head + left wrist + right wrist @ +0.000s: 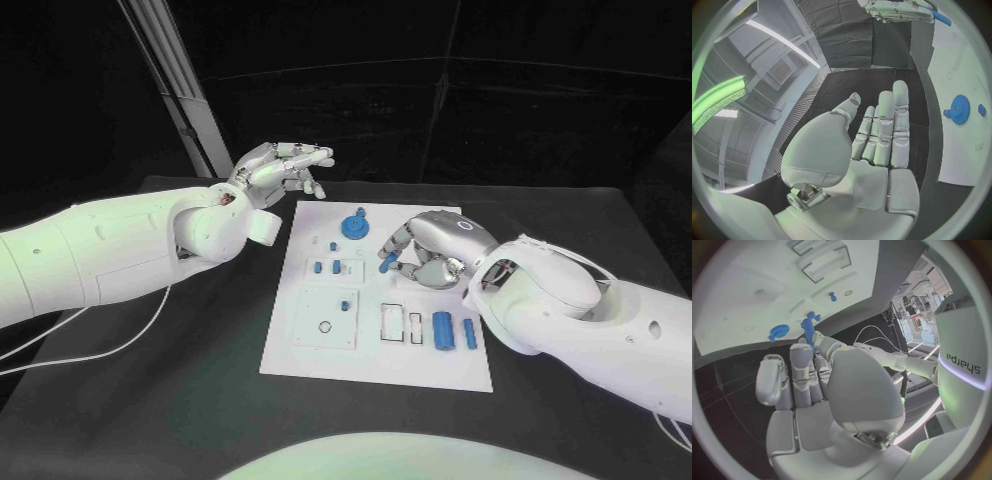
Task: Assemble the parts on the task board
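A black table (pixel 173 400) stands before dark drapes (pixel 476 110) that close the far side, a pale metal post (pixel 180 90) rises at the far left, and beyond it a grey ceiling carries a vent (pixel 779 72) and a green-lit strip (pixel 720 97).

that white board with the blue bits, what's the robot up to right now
The robot is assembling small blue parts on the white task board. Its right hand hovers over the middle of the board, holding a blue peg in its fingers. The left hand is held up off the far left corner of the board, fingers apart and holding nothing. A blue gear sits near the board's far edge, and two blue cylinders lie side by side near the right edge.
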Motion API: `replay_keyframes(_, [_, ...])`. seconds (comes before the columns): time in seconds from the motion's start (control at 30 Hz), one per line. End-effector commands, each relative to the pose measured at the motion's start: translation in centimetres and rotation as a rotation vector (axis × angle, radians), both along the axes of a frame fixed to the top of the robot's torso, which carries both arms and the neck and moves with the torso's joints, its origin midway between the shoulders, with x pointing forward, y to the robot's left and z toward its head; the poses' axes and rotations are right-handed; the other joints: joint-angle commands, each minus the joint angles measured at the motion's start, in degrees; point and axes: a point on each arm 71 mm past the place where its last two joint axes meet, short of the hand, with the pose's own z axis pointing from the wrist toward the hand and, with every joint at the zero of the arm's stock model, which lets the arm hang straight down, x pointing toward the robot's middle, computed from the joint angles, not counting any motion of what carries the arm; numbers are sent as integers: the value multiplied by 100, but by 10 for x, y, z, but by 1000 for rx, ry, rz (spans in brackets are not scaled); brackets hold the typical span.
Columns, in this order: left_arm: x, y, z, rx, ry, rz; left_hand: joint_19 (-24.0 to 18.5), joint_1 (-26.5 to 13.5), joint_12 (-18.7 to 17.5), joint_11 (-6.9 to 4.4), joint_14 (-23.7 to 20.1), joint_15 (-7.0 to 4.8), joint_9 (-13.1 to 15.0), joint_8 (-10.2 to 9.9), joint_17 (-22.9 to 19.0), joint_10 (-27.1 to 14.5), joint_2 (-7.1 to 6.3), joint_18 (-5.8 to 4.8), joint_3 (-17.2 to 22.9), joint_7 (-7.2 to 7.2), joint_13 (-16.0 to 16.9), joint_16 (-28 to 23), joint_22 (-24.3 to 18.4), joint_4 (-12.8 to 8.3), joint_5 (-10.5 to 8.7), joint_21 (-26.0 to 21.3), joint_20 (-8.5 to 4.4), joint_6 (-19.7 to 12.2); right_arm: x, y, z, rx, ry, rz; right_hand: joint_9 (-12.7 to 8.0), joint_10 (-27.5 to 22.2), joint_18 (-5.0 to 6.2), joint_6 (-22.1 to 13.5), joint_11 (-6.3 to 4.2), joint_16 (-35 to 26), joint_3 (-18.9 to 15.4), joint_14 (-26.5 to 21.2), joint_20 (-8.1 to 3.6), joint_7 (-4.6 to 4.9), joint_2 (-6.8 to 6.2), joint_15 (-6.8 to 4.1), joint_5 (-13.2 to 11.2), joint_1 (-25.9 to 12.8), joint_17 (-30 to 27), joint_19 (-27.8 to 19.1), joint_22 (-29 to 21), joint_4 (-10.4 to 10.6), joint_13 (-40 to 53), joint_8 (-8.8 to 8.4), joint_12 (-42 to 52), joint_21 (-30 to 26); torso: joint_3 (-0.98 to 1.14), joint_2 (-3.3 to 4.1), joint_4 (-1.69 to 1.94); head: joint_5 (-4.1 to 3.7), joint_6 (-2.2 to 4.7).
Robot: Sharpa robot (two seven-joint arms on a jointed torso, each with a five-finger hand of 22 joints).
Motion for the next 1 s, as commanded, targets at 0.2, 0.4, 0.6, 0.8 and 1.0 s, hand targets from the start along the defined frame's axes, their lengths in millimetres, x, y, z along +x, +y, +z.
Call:
replay_keyframes(0.2, [0,-3,2,-11,-4,-13,47,10,35,-4,-41,6,6,26,-9,-26,48,77,-18,-31,-8,19,-9,-6,-7,-24,-1,-21,-10,37,-4,73,36,127,-11,266,-62,8,-219,36,56,52,7,30,-32,8,43,-44,12,38,8,-10,2,-17,-58,34,1,4,-5,110,-70])
replay_keyframes(0.4, [-1,-5,2,-13,-4,-18,47,10,35,-4,-41,6,6,26,-9,-26,48,77,-18,-31,-8,19,-9,-6,-7,-24,-1,-21,-20,58,-24,54,88,194,-15,257,-60,-3,-213,38,70,48,11,37,-35,14,51,-59,7,29,0,-14,1,-28,-75,32,3,7,-10,167,-111])
replay_keyframes(0.6, [-1,-7,2,-14,-4,-22,48,15,40,-5,-43,5,6,31,-12,-30,53,77,-20,-31,-10,21,-12,-8,-7,-26,-2,-22,-24,70,-40,21,128,229,-18,249,-57,-12,-207,45,91,44,16,42,-34,18,62,-65,7,21,-6,-26,0,-39,-93,30,3,1,-6,204,-153])
replay_keyframes(0.8, [-1,-8,2,-15,-4,-24,48,15,41,-4,-43,5,5,32,-13,-31,54,77,-21,-31,-10,22,-13,-8,-7,-27,-2,-23,-25,75,-50,-13,146,241,-20,245,-57,-16,-204,51,110,41,19,43,-29,21,73,-63,9,18,-7,-37,-1,-45,-104,30,8,4,-3,239,-178])
replay_keyframes(1.0, [0,-8,2,-15,-4,-26,48,15,41,-4,-43,5,5,32,-13,-31,54,77,-21,-31,-10,22,-13,-8,-7,-27,-2,-23,-26,81,-56,-30,152,256,-21,244,-56,-18,-202,53,118,38,20,46,-28,23,78,-66,9,14,-10,-41,-1,-48,-110,29,9,5,-6,257,-187])
